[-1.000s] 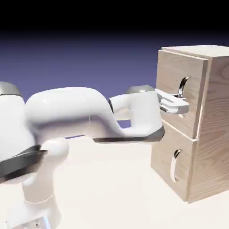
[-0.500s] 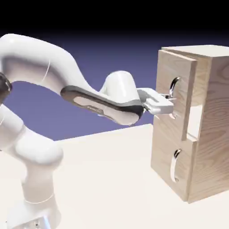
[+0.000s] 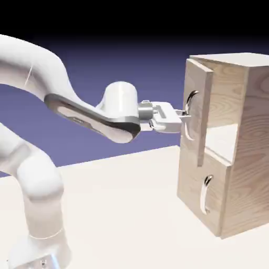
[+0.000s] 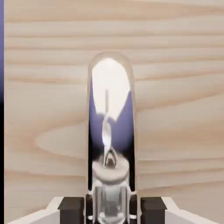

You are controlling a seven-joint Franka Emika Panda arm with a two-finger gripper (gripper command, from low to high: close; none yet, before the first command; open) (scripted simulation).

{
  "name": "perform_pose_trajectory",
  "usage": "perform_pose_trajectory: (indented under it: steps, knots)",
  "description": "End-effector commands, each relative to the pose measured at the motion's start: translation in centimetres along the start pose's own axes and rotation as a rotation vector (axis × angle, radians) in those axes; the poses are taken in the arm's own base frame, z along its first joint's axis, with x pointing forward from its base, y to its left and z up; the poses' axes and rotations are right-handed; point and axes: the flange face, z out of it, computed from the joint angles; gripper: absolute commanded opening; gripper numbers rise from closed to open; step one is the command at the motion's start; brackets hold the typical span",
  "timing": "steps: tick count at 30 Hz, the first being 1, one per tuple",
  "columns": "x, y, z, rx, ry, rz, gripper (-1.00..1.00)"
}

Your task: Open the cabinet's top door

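Blue-violet backdrop rises behind a pale table (image 3: 121,210), bare on the arm's side of the cabinet (image 3: 236,157). At the cabinet's upper front, the top door (image 3: 198,113) stands ajar, its free edge swung clear of the carcass, showing a pale interior. The gripper (image 3: 185,113) is clamped on the door's silver handle (image 4: 111,131). No writing is legible.
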Motion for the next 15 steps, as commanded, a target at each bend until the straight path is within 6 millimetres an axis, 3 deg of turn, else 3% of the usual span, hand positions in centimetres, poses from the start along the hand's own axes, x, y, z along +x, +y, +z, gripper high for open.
perform_pose_trajectory:
  steps: [1, 15]
  knots:
    - [0.2, 0.2, -0.4, 0.013, -0.013, 0.000, -1.00]
    - [3.7, 3.7, -5.9, 0.210, -0.209, 0.000, -1.00]
